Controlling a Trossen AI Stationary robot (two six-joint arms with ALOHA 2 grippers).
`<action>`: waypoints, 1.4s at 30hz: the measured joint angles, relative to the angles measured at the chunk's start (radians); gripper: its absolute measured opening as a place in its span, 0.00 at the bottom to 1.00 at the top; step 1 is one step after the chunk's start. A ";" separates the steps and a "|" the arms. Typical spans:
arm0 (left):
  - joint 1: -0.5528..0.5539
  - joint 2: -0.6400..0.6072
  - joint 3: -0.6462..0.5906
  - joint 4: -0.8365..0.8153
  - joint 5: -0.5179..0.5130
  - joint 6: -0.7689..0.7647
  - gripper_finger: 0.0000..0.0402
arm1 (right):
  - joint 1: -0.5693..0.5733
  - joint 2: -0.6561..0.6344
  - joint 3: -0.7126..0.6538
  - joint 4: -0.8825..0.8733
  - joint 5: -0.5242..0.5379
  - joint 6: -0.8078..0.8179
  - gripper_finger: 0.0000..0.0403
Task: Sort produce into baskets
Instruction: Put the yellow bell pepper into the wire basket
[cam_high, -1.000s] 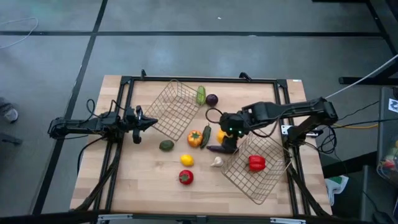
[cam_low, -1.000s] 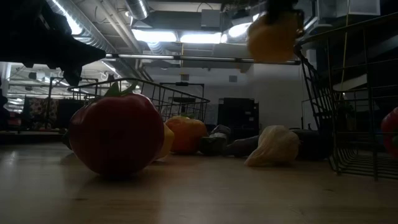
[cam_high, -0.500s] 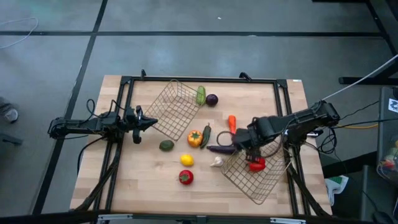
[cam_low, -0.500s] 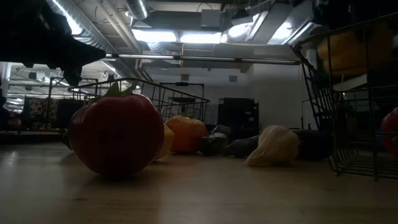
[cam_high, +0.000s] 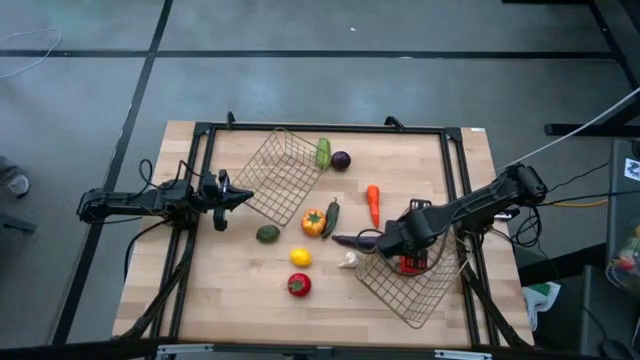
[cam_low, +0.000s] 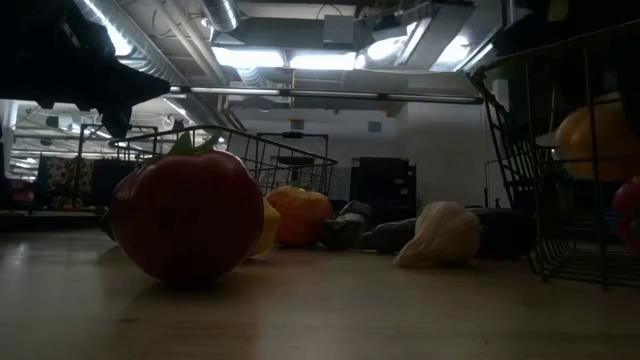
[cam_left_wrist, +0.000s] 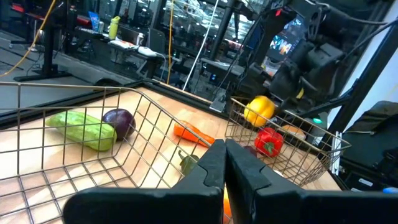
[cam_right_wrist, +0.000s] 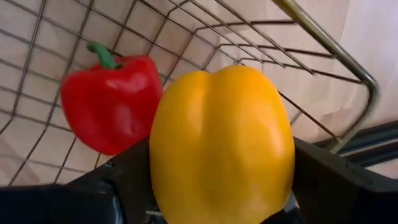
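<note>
My right gripper is shut on a yellow pepper inside the right wire basket, next to a red pepper. The yellow pepper also shows in the low view and in the left wrist view; in the high view the gripper hides it. My left gripper waits shut and empty beside the left wire basket, which has nothing in it. The other produce lies loose on the table between the baskets. My right gripper pinches the yellow pepper's two opposite sides between its two fingers. The pepper's rounded end sticks out past the fingers. It hangs clear above the basket's floor, close to the red pepper.
On the table lie a light green cucumber, a purple onion, a carrot, an orange pepper, a dark green vegetable, an aubergine, garlic, a lemon, a tomato and an avocado.
My right gripper has carried the yellow pepper from above the aubergine toward the table's right and near edges, over the right basket's rim, and down into the basket beside the red pepper. It stays shut on the pepper. The carrot now shows.
</note>
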 joint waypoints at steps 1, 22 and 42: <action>0.000 0.000 0.000 0.000 0.000 0.000 0.00 | 0.000 0.000 -0.010 0.008 0.000 0.000 0.77; 0.000 0.000 0.000 0.000 0.000 0.000 0.00 | 0.000 0.000 -0.065 0.121 -0.001 0.000 0.85; 0.000 0.000 0.000 0.000 0.000 0.028 0.00 | 0.000 0.000 -0.065 0.121 -0.044 0.000 0.88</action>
